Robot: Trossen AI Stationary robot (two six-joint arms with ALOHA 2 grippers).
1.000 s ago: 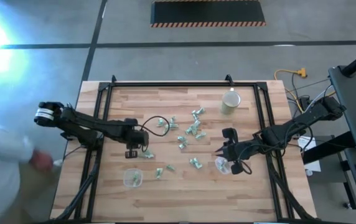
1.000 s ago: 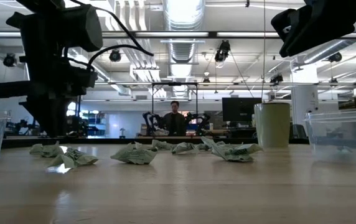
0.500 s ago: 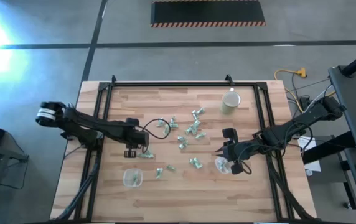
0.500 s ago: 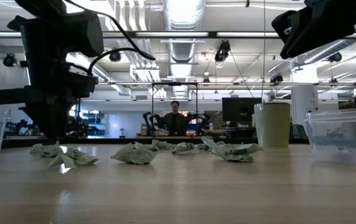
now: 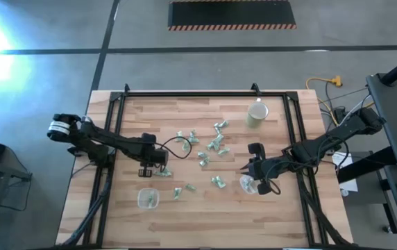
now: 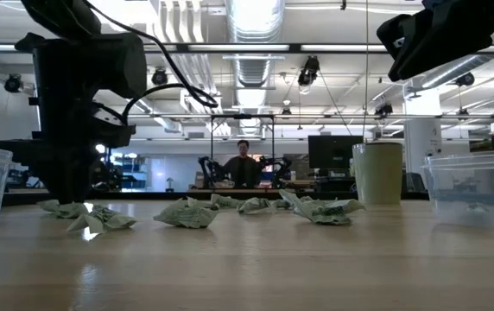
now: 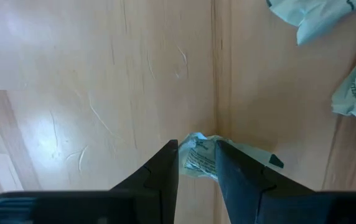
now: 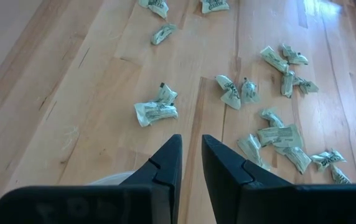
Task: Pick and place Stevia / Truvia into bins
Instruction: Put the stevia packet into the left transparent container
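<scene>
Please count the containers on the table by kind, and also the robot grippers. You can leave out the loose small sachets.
Clear tubs: 2
Beige cup: 1
Grippers: 2, the left gripper part open at a sachet, the right gripper above one tub
Total: 5

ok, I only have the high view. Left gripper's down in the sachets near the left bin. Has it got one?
Observer: Not yet. The left wrist view shows the left gripper part open at a green-and-white sachet.
Operator: Right gripper carrying anything?
Observer: No. The right wrist view shows the right gripper with a narrow gap between its fingers and only bare table through it.
Operator: Heights?
Observer: In the low view the left one is down at the tabletop, and the right one hangs well above its clear bin.
</scene>
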